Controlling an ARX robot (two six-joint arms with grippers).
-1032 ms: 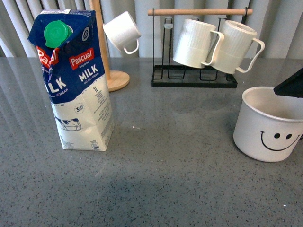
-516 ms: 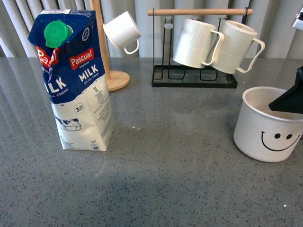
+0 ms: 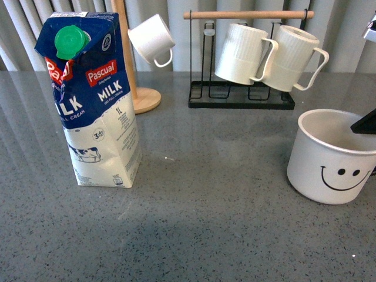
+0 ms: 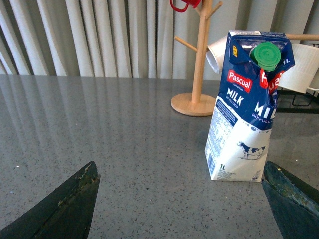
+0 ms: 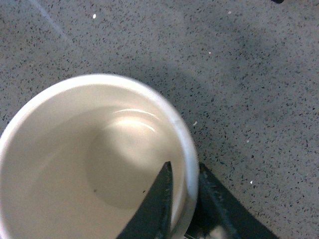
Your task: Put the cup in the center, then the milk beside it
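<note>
Clamping cup (image 5: pixel 75 164) rim | right jaws inside and outside | left jaws spread

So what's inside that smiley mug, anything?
The smiley mug looks empty: bare white wall and bottom. One finger of the right end effector reaches inside its rim, the other outside. That finger covers a small patch of the inner wall.
</note>
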